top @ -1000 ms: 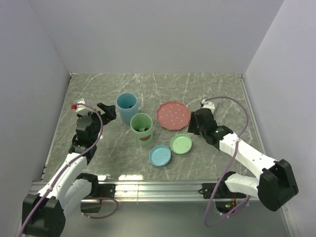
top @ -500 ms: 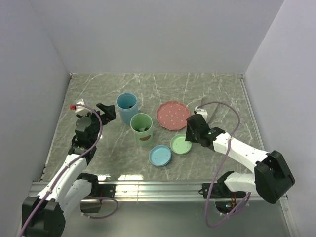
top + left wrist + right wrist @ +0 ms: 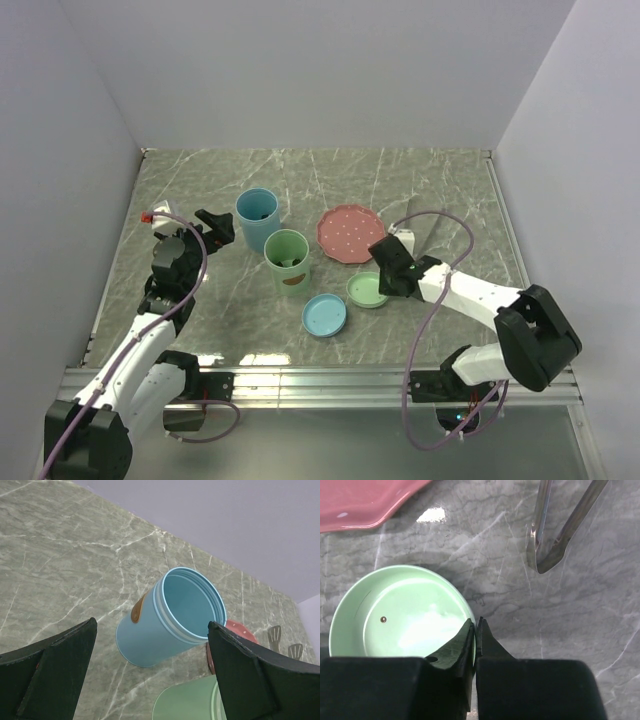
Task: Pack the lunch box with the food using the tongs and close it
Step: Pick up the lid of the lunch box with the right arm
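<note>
The lunch box stands as two open tubs, a blue one (image 3: pixel 256 217) (image 3: pixel 170 615) and a green one (image 3: pixel 288 260) (image 3: pixel 190 702). Their lids lie in front: blue lid (image 3: pixel 325 314), green lid (image 3: pixel 366 290) (image 3: pixel 400 612). My right gripper (image 3: pixel 386 276) (image 3: pixel 476 623) is shut on the right rim of the green lid. The grey metal tongs (image 3: pixel 555 535) lie on the table just beyond it. My left gripper (image 3: pixel 215 225) (image 3: pixel 152 625) hangs open, left of the blue tub and apart from it. Something pale shows inside the green tub; I cannot tell whether it is food.
A pink dotted plate (image 3: pixel 351 233) (image 3: pixel 365 502) sits behind the green lid with nothing on it. White walls close in the marble table (image 3: pixel 440 190) on three sides. A metal rail (image 3: pixel 300 380) runs along the near edge.
My right gripper has moved from beside the plate and tongs down to the green lid and closed on its rim. The left arm has not moved.
</note>
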